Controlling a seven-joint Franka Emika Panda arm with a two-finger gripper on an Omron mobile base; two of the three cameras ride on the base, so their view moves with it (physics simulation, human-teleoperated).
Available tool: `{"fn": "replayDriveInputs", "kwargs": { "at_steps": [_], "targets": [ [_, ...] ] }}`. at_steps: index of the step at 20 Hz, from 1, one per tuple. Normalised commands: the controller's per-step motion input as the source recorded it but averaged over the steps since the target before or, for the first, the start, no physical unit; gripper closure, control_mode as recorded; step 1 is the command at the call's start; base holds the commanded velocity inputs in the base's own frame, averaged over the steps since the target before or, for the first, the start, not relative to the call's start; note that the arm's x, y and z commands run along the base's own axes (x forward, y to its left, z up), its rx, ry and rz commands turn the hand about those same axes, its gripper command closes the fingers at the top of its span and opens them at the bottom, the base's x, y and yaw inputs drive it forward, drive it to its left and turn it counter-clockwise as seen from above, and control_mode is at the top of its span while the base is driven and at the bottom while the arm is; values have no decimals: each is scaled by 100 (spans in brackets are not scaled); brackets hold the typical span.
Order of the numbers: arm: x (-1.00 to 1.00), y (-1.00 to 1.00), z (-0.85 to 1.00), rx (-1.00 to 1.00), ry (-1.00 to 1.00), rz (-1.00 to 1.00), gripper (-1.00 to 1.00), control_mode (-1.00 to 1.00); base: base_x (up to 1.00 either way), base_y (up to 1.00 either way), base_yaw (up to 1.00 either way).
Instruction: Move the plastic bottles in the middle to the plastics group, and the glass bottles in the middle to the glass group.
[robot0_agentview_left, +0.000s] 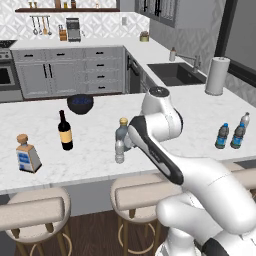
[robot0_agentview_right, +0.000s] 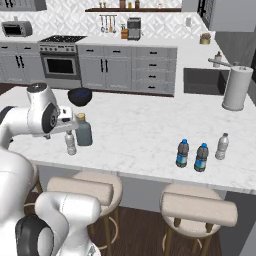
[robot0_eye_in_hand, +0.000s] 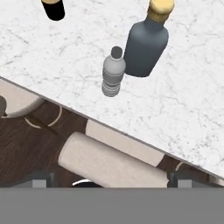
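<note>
The pale plastic bottle (robot0_eye_in_hand: 113, 72) stands close to the spread, empty fingers (robot0_eye_in_hand: 40, 183).

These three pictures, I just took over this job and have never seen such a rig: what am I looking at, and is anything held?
A white robot arm on a driving base faces a marble counter. Two pictures come from base cameras behind it, left and right; the third looks down from its hand. Mid-counter stand a small pale plastic bottle and a squat grey-blue glass bottle. To the left are a wine bottle and a square bottle; to the right, three small water bottles. The end effector is open, holding nothing.
</note>
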Motion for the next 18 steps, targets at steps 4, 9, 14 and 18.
{"fn": "replayDriveInputs", "kwargs": {
  "at_steps": [4, 9, 14, 18],
  "targets": [
    [42, 18, -19, 6, 0, -1, -100, -100, 0, 0, 0],
    [29, 43, 0, 5, -1, -3, -100, -100, 0, 0, 0],
    [19, 46, 0, 0, 2, -8, -100, -100, 0, 0, 0],
    [49, 5, 0, -2, 12, -17, -100, -100, 0, 0, 0]
  ]
}}
